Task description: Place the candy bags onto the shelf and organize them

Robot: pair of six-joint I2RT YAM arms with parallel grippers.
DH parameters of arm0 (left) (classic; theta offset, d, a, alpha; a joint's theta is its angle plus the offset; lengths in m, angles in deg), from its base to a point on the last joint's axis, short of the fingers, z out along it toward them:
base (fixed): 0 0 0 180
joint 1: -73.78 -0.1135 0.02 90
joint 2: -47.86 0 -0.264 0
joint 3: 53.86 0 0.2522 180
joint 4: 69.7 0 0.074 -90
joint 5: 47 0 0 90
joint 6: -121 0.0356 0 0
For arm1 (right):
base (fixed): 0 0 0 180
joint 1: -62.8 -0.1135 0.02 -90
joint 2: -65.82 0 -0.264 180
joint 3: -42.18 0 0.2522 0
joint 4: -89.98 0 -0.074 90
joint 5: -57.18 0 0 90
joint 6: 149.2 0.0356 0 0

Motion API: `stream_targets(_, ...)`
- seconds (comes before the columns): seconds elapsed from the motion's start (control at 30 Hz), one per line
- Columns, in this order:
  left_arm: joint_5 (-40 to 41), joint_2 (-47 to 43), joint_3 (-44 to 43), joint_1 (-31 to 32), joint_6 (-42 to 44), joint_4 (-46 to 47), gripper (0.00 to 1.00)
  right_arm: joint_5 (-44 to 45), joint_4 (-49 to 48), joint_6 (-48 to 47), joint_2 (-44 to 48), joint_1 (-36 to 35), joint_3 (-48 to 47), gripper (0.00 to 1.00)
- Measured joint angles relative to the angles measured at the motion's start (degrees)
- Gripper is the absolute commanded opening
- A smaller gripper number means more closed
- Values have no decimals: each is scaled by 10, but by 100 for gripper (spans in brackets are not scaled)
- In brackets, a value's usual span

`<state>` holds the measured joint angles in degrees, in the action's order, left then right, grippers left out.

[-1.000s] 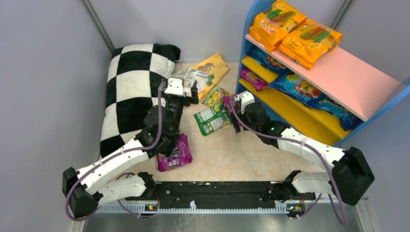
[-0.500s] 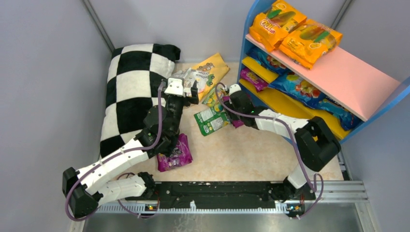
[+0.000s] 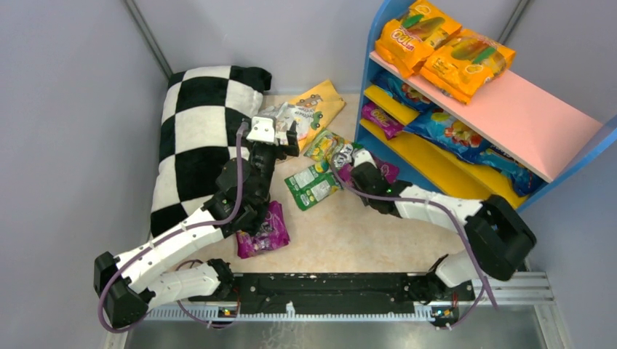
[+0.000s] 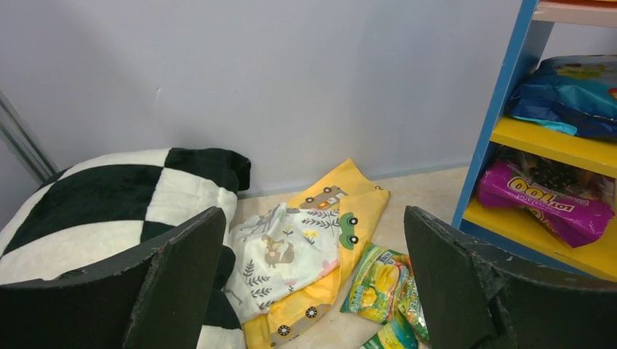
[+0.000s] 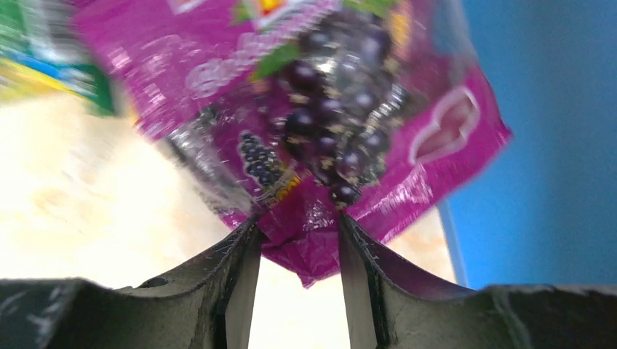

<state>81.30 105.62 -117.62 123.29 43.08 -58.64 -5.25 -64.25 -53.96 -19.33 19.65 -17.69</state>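
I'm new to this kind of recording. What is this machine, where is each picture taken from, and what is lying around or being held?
These are two robot arms bolted at the near edge of a table, each ending in a two-fingered pincer. The wide picture looks down from above and behind them; the other two come from cameras on the wrists. The left pincer hangs open near a checkered pillow and a printed cloth. The right pincer pinches a purple candy bag beside the shelf. Green bags and another purple bag lie on the table. The shelf already carries orange bags on top and blue bags below.
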Motion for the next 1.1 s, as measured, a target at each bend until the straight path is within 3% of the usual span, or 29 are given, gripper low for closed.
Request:
stream_targets(0.13, -1, 0, -5, -2, -7, -7, 99, 28, 77, 19, 77, 1, 31, 49)
stream_targets(0.27, -2, 2, -9, -4, -14, -13, 99, 15, 107, 48, 141, 2, 19, 73)
stream_targets(0.43, -4, 6, -9, -5, -18, -21, 99, -4, 117, 90, 108, 1, -86, 85)
stream_targets(0.53, -3, 7, -9, -5, -19, -25, 99, 1, 121, 103, 21, -7, -185, 85)
stream_targets(0.67, -4, 7, -10, -7, -19, -26, 99, 6, 121, 113, -82, -22, -253, 77)
stream_targets(0.73, -4, 7, -10, -7, -19, -26, 99, -16, 114, 114, -115, -27, -256, 67)
stream_targets(1.1, -4, 6, -10, -9, -19, -26, 99, -73, 87, 121, -167, -32, -232, 59)
